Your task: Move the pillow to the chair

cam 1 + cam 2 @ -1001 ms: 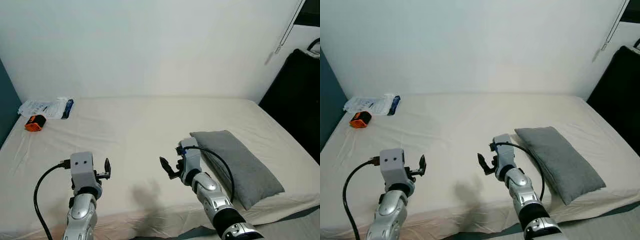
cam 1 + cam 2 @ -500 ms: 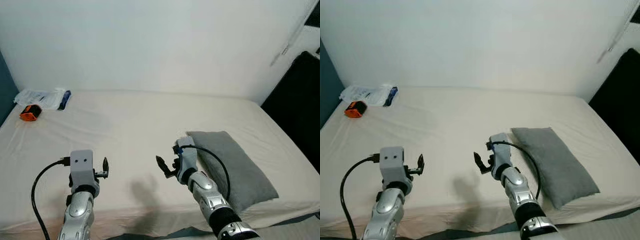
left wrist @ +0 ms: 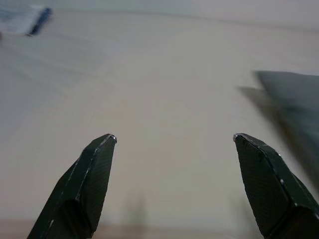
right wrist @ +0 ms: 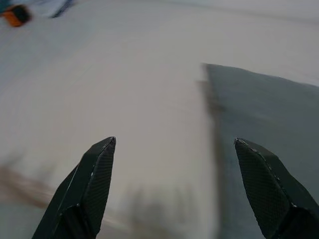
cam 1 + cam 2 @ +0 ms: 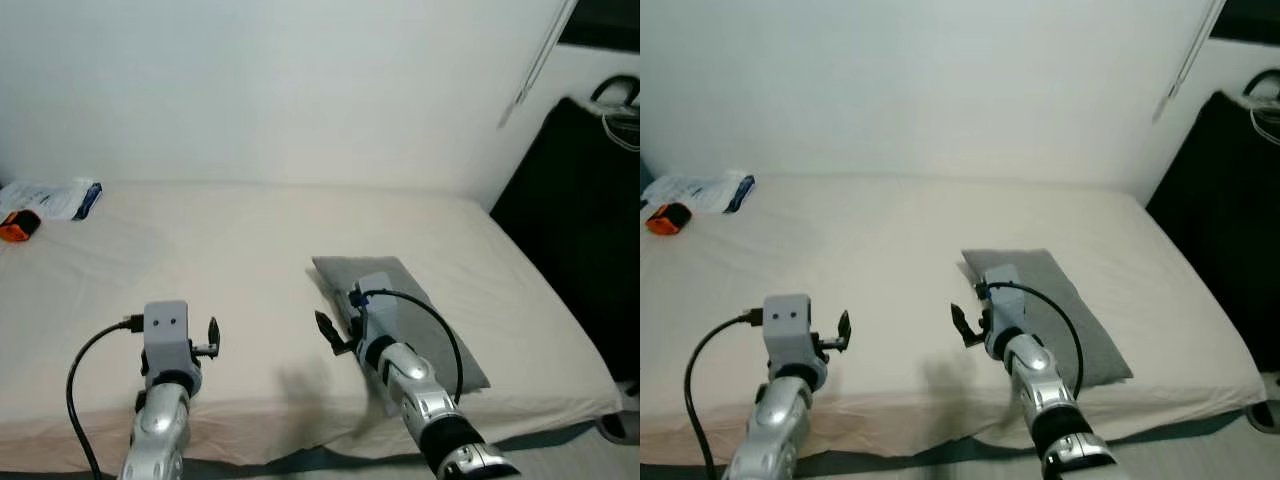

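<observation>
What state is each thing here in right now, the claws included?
Pillow: lying flat on the bed, not held.
Left claw: open, empty, above the sheet.
Right claw: open, empty, by the pillow's edge.
Bed: covered with a cream sheet.
Orange item: resting at the bed's far left corner.

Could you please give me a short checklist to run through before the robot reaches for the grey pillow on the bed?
1. Pillow lies flat on the bed, nothing resting on it: ok.
2. Right gripper open, fingers spread: ok.
3. Left gripper open and holding nothing: ok.
4. Right gripper lined up on the pillow: not ok; it sits beside the pillow's left edge, above the sheet.
5. Orange item and packet at the bed's far left corner, away from the pillow: ok.
6. Chair located: cannot tell.
</observation>
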Robot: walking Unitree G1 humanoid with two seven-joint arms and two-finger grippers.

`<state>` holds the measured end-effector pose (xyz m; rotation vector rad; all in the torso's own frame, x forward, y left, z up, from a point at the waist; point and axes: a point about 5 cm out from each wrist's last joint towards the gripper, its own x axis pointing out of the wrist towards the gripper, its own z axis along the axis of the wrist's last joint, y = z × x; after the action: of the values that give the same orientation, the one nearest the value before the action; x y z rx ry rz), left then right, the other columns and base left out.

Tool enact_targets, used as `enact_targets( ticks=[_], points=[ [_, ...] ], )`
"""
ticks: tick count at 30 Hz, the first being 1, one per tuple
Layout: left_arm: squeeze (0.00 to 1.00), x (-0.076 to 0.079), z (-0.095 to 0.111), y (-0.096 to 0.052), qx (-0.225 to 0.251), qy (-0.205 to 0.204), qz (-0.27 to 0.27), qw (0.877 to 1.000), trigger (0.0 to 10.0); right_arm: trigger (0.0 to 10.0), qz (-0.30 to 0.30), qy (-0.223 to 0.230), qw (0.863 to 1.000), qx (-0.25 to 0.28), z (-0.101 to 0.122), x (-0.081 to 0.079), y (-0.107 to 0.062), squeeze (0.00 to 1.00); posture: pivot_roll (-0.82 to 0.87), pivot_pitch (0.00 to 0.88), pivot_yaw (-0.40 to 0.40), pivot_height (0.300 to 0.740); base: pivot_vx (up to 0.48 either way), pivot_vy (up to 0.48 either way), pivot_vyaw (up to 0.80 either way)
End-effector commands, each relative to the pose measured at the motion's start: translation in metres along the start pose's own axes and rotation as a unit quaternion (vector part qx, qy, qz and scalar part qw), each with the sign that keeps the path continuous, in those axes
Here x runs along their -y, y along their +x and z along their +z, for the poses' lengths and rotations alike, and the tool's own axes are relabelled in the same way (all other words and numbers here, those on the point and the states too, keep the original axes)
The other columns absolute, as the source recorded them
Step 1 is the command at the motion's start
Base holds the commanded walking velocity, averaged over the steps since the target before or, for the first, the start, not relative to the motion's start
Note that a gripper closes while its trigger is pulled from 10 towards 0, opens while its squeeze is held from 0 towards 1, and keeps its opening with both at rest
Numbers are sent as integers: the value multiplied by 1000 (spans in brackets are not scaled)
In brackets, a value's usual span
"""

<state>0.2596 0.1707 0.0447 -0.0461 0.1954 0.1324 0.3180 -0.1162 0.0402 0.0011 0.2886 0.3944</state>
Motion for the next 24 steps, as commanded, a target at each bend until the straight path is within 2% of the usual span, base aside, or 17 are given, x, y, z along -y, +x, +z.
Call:
enact_targets(
  ticks=[1, 4, 7, 24],
  points=[
    [0, 4, 6, 2, 6, -2, -16, 1000, 10000, 10000, -5, 6, 1000, 2, 1, 0, 1, 0, 74, 0, -107, 729, 0, 469, 0],
    [0, 6, 5, 3, -1, 17, -26, 1000, 10000, 10000, -7, 8, 1000, 2, 1, 0, 1, 0, 73, 0, -102, 729, 0, 469, 0],
    [0, 7, 4, 3, -6, 12, -27, 1000, 10000, 10000, -8, 9, 1000, 3, 1, 0, 1, 0, 72, 0, -99, 729, 0, 469, 0],
    [0, 11, 3, 2, -9, 5, -23, 1000, 10000, 10000, -12, 11, 1000, 3, 1, 3, 0, 0, 65, 0, -105, 729, 0, 0, 0]
  ],
)
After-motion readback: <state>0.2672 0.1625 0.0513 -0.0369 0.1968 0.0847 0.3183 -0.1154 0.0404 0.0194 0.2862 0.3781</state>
